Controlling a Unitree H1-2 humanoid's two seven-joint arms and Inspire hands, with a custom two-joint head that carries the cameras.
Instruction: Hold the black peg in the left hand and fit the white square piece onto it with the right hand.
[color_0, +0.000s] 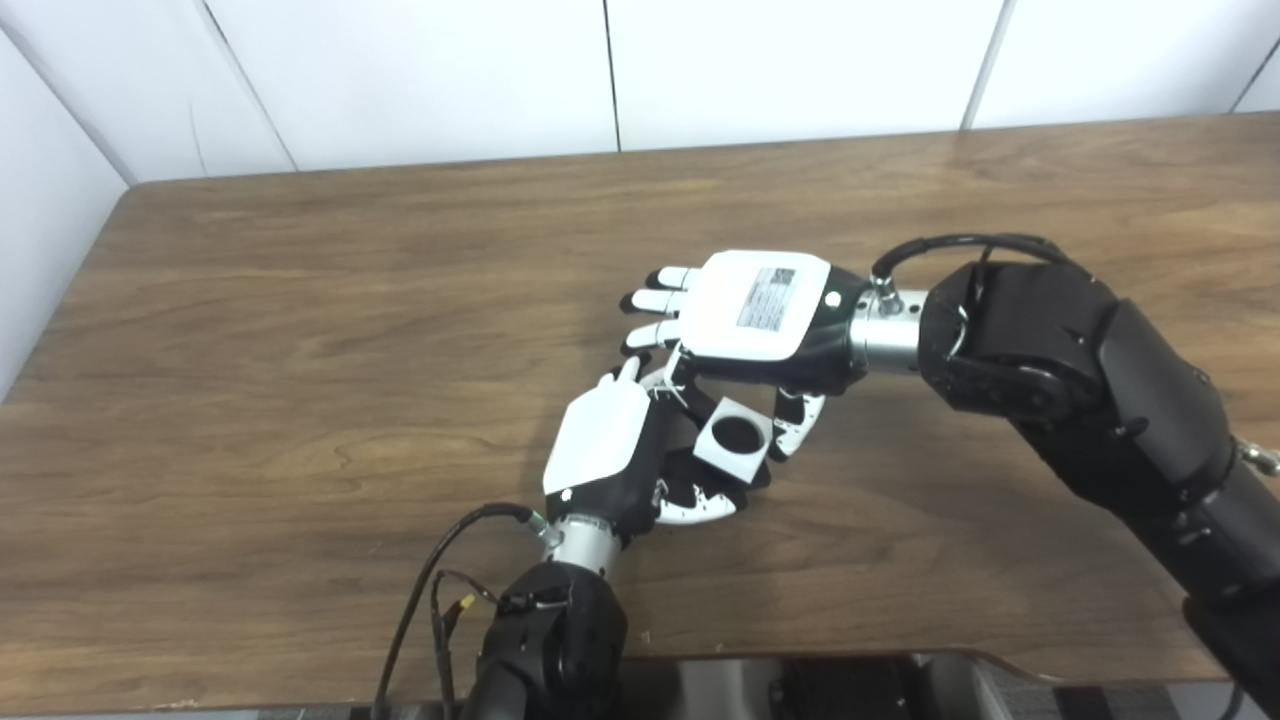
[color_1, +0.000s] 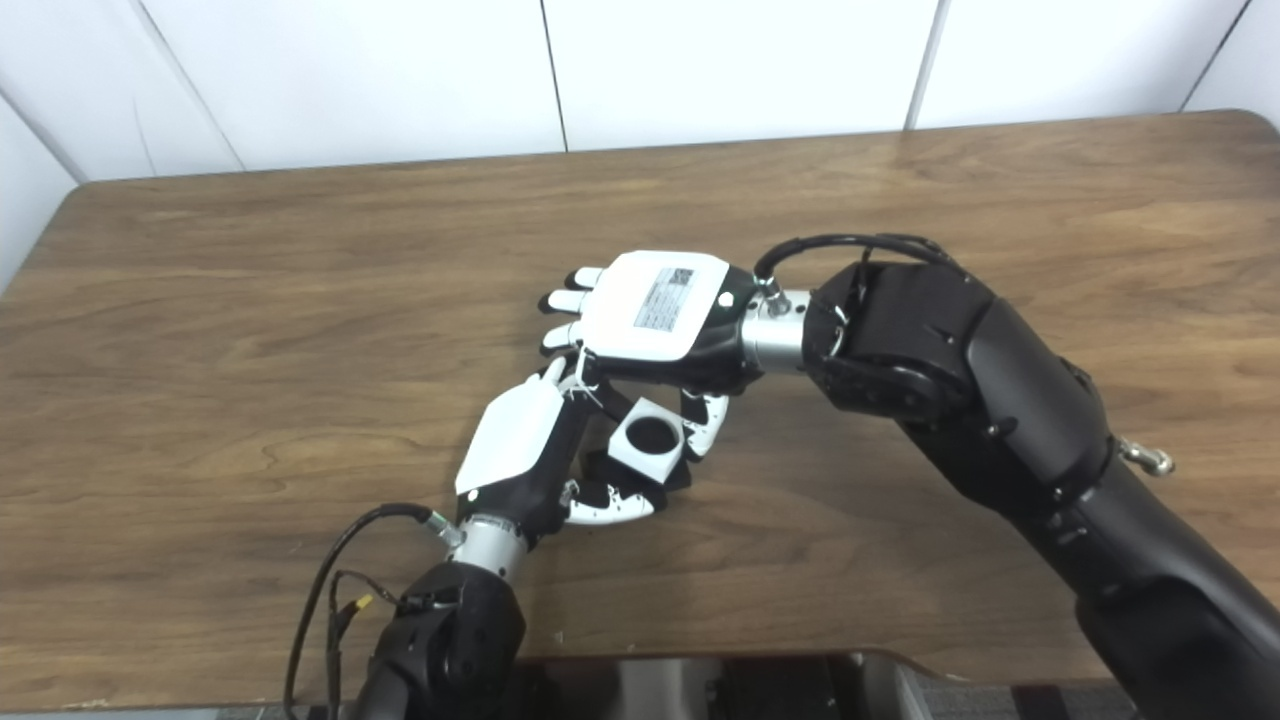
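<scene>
The white square piece (color_0: 735, 437) shows a dark round centre and sits just above the table between my two hands. My left hand (color_0: 610, 445) comes up from below, its fingers curled around a dark shape under the piece. That shape looks like the black peg (color_0: 737, 434), mostly hidden, with only its dark end showing in the piece's round middle. My right hand (color_0: 765, 310) hovers palm down over the piece. Its thumb (color_0: 797, 422) presses the piece's right edge and a bent finger reaches the left side; its other fingers point left.
The brown wooden table (color_0: 300, 330) stretches wide to the left and behind the hands. White wall panels (color_0: 450, 70) stand along its far edge. A black cable (color_0: 430, 590) loops off my left wrist near the table's front edge.
</scene>
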